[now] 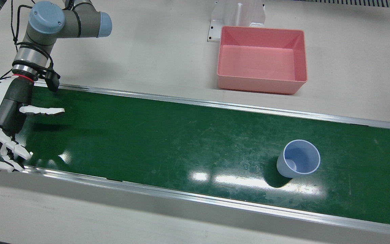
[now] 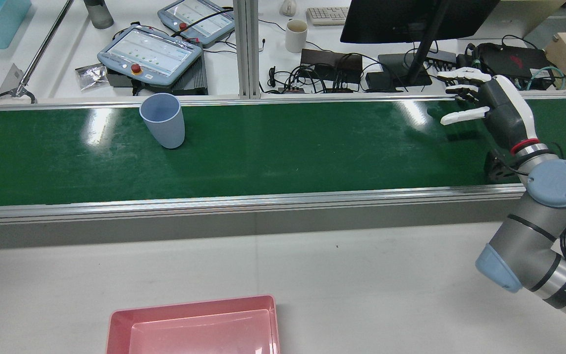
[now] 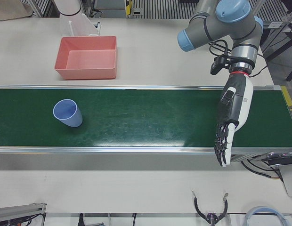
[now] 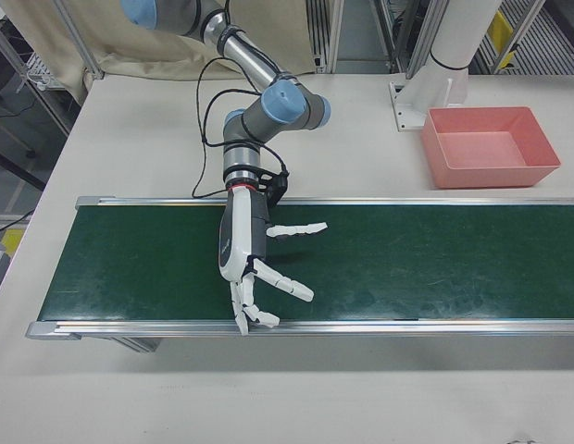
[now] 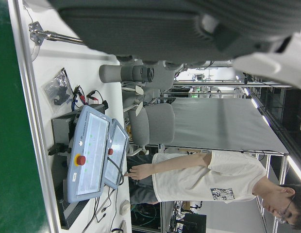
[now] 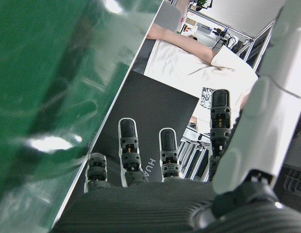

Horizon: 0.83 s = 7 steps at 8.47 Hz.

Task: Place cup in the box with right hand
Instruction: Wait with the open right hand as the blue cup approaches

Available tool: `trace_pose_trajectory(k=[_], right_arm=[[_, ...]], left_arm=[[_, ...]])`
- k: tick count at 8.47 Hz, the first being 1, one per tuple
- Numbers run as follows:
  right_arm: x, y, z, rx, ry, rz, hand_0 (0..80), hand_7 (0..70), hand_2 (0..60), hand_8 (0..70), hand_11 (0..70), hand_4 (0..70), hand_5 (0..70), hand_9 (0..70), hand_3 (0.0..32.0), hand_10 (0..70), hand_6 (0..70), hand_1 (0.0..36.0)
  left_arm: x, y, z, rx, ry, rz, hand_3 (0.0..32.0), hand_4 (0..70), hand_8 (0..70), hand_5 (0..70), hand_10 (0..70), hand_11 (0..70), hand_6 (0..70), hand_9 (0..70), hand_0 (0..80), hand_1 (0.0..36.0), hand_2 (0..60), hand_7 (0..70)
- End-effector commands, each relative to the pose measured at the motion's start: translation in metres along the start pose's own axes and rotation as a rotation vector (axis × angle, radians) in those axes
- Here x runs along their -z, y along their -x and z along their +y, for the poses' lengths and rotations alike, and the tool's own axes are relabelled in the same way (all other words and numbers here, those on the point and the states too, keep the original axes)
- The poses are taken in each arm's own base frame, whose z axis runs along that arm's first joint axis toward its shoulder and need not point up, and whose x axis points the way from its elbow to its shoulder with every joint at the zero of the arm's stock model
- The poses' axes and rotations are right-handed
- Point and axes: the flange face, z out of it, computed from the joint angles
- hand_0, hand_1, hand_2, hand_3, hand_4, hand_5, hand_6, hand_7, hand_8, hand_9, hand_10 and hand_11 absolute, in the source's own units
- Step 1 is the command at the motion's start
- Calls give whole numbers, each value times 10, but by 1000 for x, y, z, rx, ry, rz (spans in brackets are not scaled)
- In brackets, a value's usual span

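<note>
A dark green conveyor belt [image 1: 168, 142] with silver metal rails crosses the pale grey table [image 1: 350, 74] — a light blue plastic cup [image 1: 298, 158] stands upright on it. On the bare tabletop beside the belt sits a pink rectangular plastic box [image 1: 262, 83], open — well apart from the cup.

Bright, even overhead lighting throws white glare patches on the green belt [image 1: 147, 135] and soft shadows, while the hand views show blurred near fingers [image 6: 128, 150].

White desk [image 2: 42, 73] behind belt: teach pendants [image 2: 150, 51], keyboard [image 2: 327, 14], mug [image 2: 296, 35], monitor [image 2: 410, 19]; glare overhead.

Beyond the green conveyor belt [image 2: 283, 152], two teach pendants [image 2: 150, 53], a mug [image 2: 296, 35] and a monitor [image 2: 401, 19] crowd the desk.
</note>
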Motion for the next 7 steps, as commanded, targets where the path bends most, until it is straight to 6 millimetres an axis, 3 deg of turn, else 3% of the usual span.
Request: trace_pose_trajectory(k=[1,7], right_arm=[[2,-8,9,-3,12,16,521,426,0,217,140,294,71,267,320,93,51,60],[5,-13,15,-2,23,26,516,421,0,216,139,299,69,265,320,93,50,55]], left_arm=[[0,0,0,0,0,0,0,0,0,0,0,0,0,0,0,0,0,0],[0,0,0,0,0,0,0,0,0,0,0,0,0,0,0,0,0,0]])
